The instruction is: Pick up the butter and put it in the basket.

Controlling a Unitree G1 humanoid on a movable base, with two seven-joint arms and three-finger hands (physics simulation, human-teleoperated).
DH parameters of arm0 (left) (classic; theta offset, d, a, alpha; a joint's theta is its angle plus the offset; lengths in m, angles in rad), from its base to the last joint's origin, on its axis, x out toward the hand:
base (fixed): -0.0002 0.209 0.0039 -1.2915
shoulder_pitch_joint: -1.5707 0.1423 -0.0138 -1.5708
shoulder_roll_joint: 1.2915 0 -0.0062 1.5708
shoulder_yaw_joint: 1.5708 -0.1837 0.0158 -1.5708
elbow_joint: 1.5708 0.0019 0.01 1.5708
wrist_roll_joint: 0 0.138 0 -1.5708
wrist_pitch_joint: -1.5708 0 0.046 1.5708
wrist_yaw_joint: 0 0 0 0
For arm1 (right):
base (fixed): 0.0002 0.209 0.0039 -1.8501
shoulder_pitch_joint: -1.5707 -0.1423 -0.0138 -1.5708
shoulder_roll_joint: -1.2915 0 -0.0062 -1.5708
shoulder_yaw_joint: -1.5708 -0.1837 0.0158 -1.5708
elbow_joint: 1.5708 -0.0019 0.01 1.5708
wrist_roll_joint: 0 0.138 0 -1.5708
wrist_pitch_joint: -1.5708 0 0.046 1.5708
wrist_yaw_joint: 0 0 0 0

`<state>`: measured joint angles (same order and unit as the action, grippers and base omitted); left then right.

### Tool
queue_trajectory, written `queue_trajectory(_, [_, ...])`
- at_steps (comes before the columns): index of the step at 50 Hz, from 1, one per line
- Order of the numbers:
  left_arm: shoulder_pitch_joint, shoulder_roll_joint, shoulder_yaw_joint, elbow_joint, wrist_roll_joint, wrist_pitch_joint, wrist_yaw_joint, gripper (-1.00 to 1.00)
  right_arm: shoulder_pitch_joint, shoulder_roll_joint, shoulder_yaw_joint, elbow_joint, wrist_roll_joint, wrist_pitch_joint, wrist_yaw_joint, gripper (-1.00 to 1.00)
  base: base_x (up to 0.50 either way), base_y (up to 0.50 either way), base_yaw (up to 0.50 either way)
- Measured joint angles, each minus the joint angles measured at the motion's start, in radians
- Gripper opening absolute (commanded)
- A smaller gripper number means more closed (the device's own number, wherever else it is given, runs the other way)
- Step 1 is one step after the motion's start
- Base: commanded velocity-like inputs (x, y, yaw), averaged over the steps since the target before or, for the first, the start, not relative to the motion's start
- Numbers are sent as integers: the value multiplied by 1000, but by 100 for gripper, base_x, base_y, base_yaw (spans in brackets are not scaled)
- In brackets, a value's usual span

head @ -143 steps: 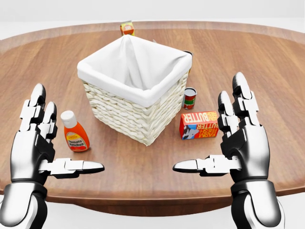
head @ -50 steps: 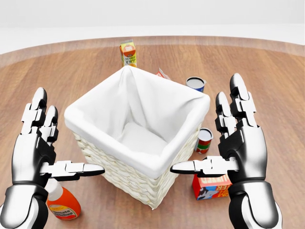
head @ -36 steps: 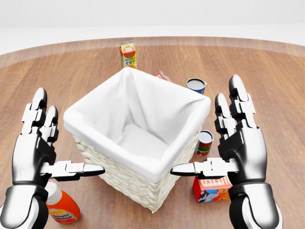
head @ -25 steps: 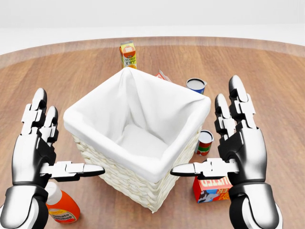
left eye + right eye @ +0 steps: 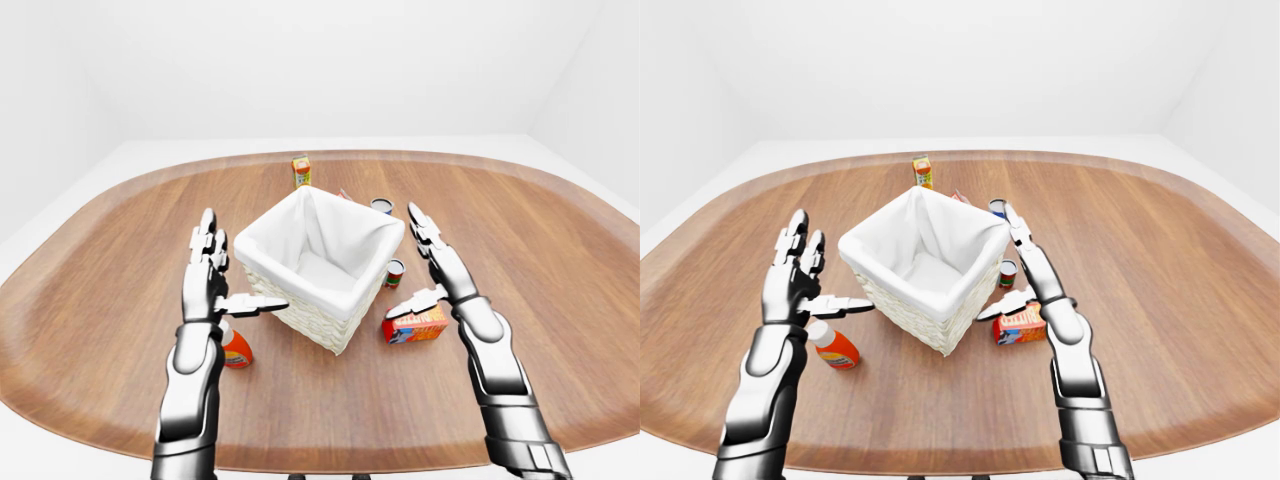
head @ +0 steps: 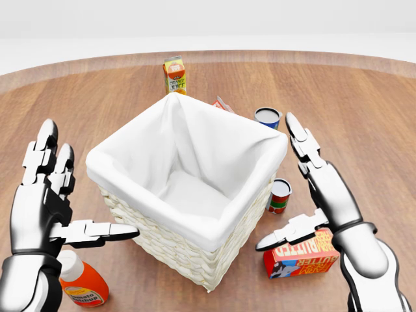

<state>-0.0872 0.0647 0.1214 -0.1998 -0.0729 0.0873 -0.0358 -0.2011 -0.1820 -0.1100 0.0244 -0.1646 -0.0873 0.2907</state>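
- the butter (image 6: 301, 253) lay on the table (image 6: 390, 130) just beside the basket (image 6: 188, 179), at the basket's lower-right corner in the head view, on its side with the red label up; it was not yet in the basket.
- our right hand (image 6: 316, 195) hung over the butter with its fingers spread apart and nothing in them, the thumb crossing the box's near-left end; whether the thumb touched the box we could not tell from these views.
- our left hand (image 6: 47, 208) stood on the other side of the basket, likewise splayed and empty, above the ketchup bottle (image 6: 81, 281).
- we judged the step in hand to be the reach for the butter, and the sound way was to lower the right palm over the box's long faces, with the thumb on one face and the fingers on the other.
- the small red can (image 6: 280, 195) stood behind the butter, beside the basket wall, so we thought the fingers should come down on the box's far side from the basket.
- once gripped, the box needed lifting clear above the white liner (image 6: 195, 140) before moving across.
- the left hand had no part in this, we judged, and did best kept off the basket.
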Motion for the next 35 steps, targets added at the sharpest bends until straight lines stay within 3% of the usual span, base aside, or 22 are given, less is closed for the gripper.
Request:
queue_trajectory(14, [10, 0, 6, -15, -7, 0, 3, 100, -107, -74, -11, 240, -211, 0, 77, 100, 0, 0, 0])
queue_trajectory(35, [18, -1, 8, -26, -10, 0, 6, 100, -235, -117, 50, 619, -475, 0, -1, 100, 0, 0, 0])
